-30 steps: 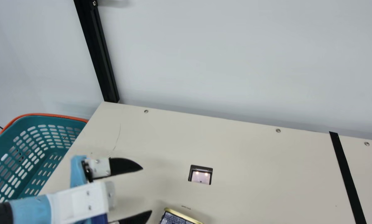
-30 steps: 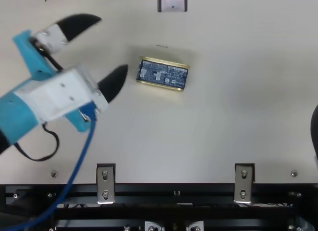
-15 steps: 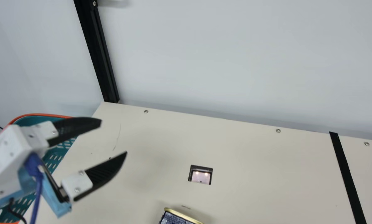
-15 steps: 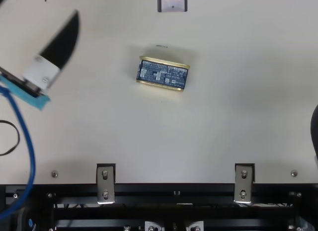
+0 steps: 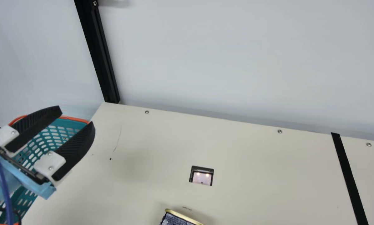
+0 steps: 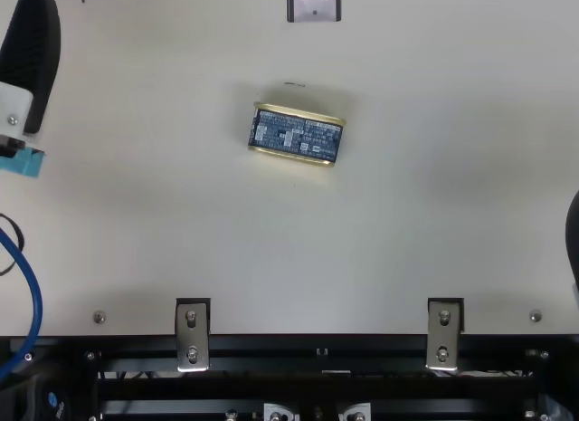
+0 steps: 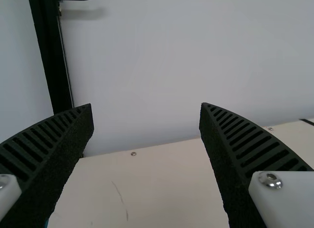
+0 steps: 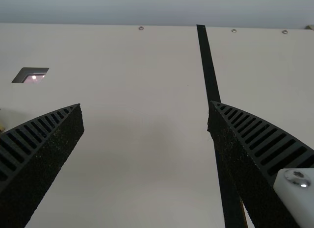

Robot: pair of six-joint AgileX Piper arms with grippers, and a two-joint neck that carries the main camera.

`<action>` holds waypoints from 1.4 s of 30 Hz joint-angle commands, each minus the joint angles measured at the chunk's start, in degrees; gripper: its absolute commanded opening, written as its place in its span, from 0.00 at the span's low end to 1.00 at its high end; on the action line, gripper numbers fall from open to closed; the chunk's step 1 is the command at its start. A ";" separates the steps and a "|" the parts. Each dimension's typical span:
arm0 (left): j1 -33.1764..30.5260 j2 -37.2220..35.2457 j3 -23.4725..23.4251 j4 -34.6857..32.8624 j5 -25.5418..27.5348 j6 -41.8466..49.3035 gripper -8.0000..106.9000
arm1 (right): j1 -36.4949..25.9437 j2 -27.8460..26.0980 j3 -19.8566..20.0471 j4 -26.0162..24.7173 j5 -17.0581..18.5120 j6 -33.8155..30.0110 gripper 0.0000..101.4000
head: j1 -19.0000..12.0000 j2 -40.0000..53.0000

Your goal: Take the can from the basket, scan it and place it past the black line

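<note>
On the robot's side of the scanner window (image 5: pixel 201 177), and slightly left of it, the can (image 6: pixel 297 134) lies on the cream table (image 6: pixel 434 95). Its upturned face bears a dark blue label (image 6: pixel 296 136) with close rows of pale print and a few small whitish blocks; the lettering is too fine to make out. It is an oblong tin with rounded corners and bright gold rims along its two long edges, resting on its side at a slight slant to the scanner window. Both grippers are apart from it.

Well to the left of the scanner window, the left gripper (image 5: pixel 76 117) hangs over the teal basket (image 5: pixel 51 132), as the main view sees it. Its black ribbed fingers (image 5: pixel 74 150) are spread wide, with a broad gap between them, and point outward toward the wall (image 5: pixel 205 62). The arm comes in from that side, its wrist white and light blue, with a blue cable (image 5: pixel 5 187) hanging beside it.

Well to the right of the scanner window, and nearer the robot, is the right gripper (image 6: pixel 574 244). The right wrist view shows its two fingers parted, table surface visible between them. The black line (image 5: pixel 349 178) also runs to the right of the scanner window.
</note>
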 commanded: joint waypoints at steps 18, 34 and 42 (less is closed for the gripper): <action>-2.37 -6.96 2.66 -4.15 6.18 -2.03 0.85 | 0.00 0.00 0.00 0.00 -0.01 0.00 1.00 | -2.13 -0.01; -1.73 -10.91 7.41 -6.21 7.78 -0.75 0.85 | 1.74 2.37 -1.47 -0.49 -1.54 -0.57 1.00 | -2.13 -0.01; -1.73 -10.91 7.41 -6.21 7.78 -0.75 0.85 | 8.51 14.70 -10.04 -2.37 -8.68 -4.99 1.00 | -2.13 -0.01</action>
